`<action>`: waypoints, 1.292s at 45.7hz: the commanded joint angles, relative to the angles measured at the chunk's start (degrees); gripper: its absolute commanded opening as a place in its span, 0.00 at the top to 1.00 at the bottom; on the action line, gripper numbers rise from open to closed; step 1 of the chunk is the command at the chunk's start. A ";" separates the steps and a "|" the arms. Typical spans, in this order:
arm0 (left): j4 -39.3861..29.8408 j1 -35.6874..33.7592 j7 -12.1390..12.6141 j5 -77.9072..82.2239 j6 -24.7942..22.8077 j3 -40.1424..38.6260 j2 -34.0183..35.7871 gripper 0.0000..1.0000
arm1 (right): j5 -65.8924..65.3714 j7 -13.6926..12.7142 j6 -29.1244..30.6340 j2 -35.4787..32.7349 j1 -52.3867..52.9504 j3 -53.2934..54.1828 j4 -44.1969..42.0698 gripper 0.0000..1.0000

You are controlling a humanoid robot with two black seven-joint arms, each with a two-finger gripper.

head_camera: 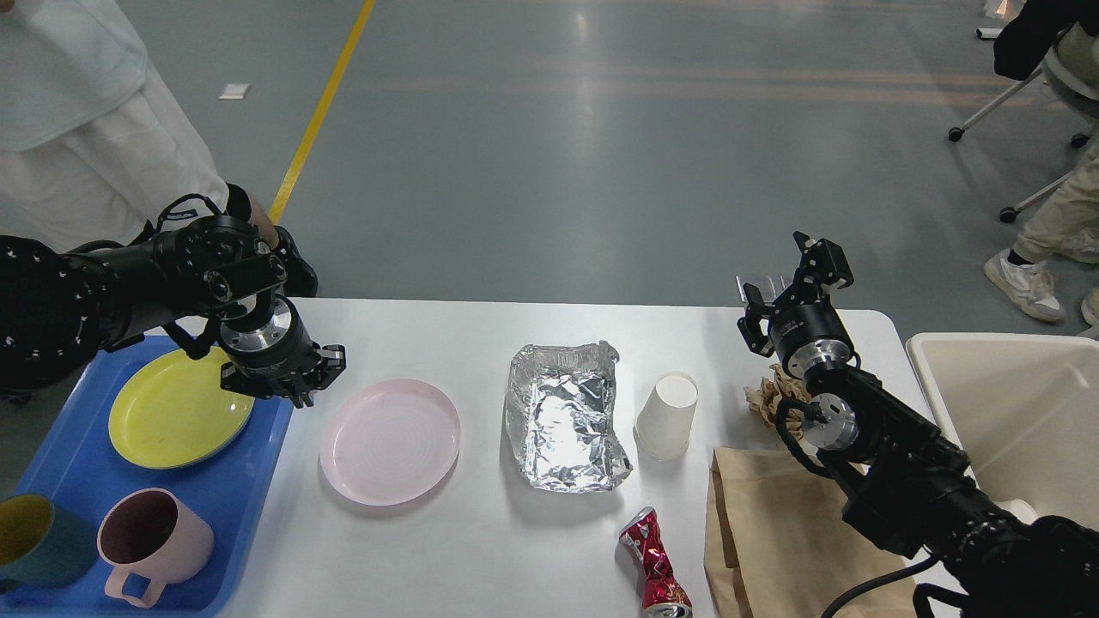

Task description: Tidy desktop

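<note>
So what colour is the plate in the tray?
Yellow-green round plate, clearest in the head view.

My left arm enters from the frame's left edge, wrist bent down, left gripper (316, 378) pointing downward with fingers slightly apart. My right arm rises from the lower right corner, right gripper (794, 287) held high at centre right, fingers spread.

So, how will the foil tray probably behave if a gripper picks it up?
The foil tray looks thin and already crumpled, with a bent, uneven rim, so it would likely dent or fold under a pinch. It appears empty, so probably very light for its size. It lies flat on the desktop, so it should slide when pushed, not roll.
</note>
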 commanded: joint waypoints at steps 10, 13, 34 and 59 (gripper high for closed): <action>-4.07 -6.84 -17.44 0.09 0.36 9.92 -1.62 0.13 | 0.00 0.00 0.00 0.00 -0.02 0.00 0.00 0.00; -6.19 -9.13 -22.01 0.09 0.71 12.64 -1.97 0.13 | 0.00 0.00 0.00 0.00 -0.02 0.00 0.00 0.00; -10.15 -7.74 -31.87 0.09 1.59 20.47 -5.57 0.13 | 0.00 0.00 0.00 0.00 -0.02 0.00 0.00 0.00; 0.92 8.79 -15.26 0.09 10.38 13.09 -7.68 0.13 | 0.00 0.00 0.00 0.00 -0.02 -0.09 0.00 0.00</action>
